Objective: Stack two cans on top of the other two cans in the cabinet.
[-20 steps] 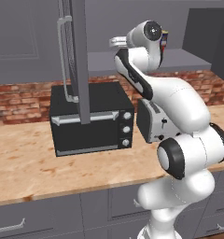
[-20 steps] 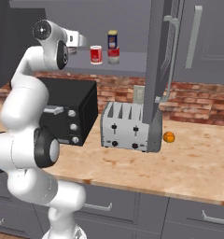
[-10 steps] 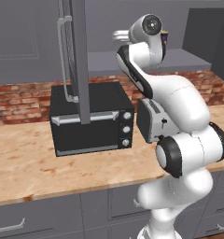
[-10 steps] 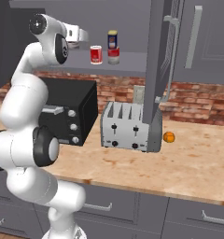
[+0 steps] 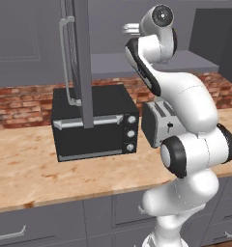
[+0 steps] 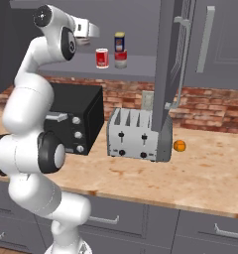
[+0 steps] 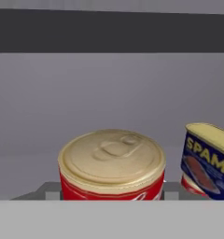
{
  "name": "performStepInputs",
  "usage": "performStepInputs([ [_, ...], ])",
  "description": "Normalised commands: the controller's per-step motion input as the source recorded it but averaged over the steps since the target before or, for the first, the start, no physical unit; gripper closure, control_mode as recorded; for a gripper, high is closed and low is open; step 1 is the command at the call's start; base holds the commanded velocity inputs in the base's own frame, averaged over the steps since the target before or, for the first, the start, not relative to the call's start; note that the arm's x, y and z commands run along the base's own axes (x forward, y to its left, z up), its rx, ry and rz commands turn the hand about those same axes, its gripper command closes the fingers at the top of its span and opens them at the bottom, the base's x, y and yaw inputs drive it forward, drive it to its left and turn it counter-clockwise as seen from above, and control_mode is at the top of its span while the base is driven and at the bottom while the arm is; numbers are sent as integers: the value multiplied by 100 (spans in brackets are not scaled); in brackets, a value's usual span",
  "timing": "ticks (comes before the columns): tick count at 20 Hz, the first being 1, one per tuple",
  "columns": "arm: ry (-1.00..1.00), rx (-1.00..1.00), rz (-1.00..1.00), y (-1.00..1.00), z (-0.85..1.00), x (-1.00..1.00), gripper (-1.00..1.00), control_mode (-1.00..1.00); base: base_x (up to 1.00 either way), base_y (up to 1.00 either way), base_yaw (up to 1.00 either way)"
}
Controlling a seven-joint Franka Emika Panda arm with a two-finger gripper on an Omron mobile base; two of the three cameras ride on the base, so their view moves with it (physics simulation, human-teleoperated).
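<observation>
My gripper (image 6: 92, 31) (image 5: 129, 29) is raised in front of the open grey cabinet, level with the space above its shelf (image 6: 74, 67). It is shut on a red-and-white can (image 7: 111, 163), whose pale lid sits low and central in the hand view. Another red can (image 6: 102, 58) stands on the shelf just right of and below the gripper. Right of that, the dark-blue can with the yellow label (image 6: 120, 40) (image 7: 208, 161) rests on top of a third red can (image 6: 121, 59) (image 7: 192, 185). The fingertips show on either side of the can in the hand view.
The cabinet's tall door (image 6: 169, 64) (image 5: 82, 62) hangs open with its bar handle (image 6: 183, 59). Below, on the wooden counter (image 6: 205, 173), stand a black toaster oven (image 6: 79, 116) (image 5: 94, 123), a silver toaster (image 6: 136, 136) and a small orange (image 6: 179, 145).
The arm has risen, lifting the gripper and its can a little higher in front of the shelf. The cans on the shelf have not moved.
</observation>
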Motion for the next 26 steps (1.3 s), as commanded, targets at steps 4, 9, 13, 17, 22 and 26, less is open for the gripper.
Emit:
performStepInputs([
  [4, 0, 0, 0, -34, 0, 0, 100, -100, 0, 0, 0],
  [9, 0, 0, 0, -33, 0, 0, 100, -100, 0, 0, 0],
  [13, 0, 0, 0, -27, -1, 0, 100, -100, 0, 0, 0],
  [17, 0, 0, 0, -20, -4, 1, 100, -100, 0, 0, 0],
  [22, 0, 0, 0, -9, -9, 6, 100, -100, 0, 0, 0],
  [26, 0, 0, 0, 0, -7, 16, 100, -100, 0, 0, 0],
])
